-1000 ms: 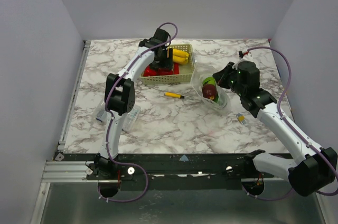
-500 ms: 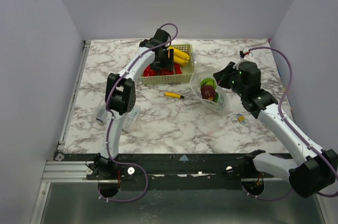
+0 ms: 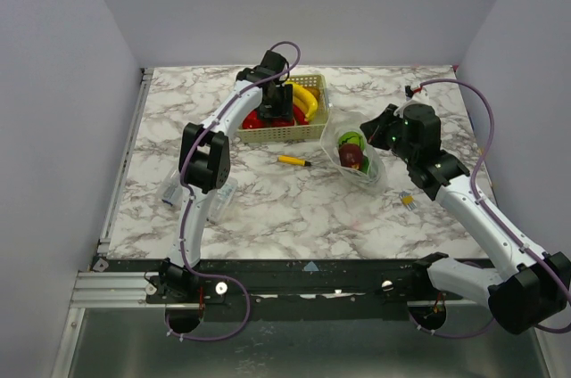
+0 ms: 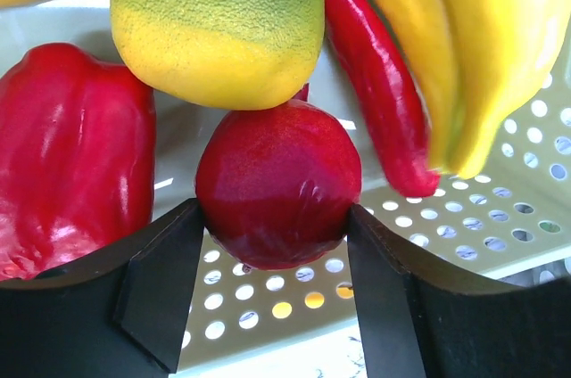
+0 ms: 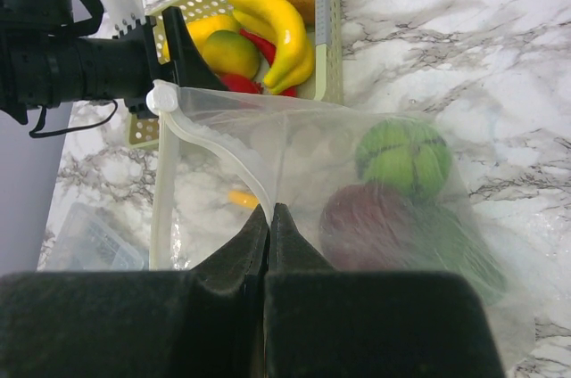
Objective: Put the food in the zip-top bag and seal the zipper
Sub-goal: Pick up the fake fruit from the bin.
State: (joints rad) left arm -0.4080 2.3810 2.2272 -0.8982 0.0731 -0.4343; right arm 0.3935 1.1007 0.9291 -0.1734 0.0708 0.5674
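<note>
My left claw pinches a dark-red round fruit across its middle, low in the basket, crowded by a lemon, a red pepper, a chili and a banana. My right claw, fingers pressed together on the rim of the clear bag, holds it up off the tabletop just beside the basket. The bag lies to my right and a little nearer; its mouth appears turned toward the basket, with a green fruit and a dark-red piece inside.
</note>
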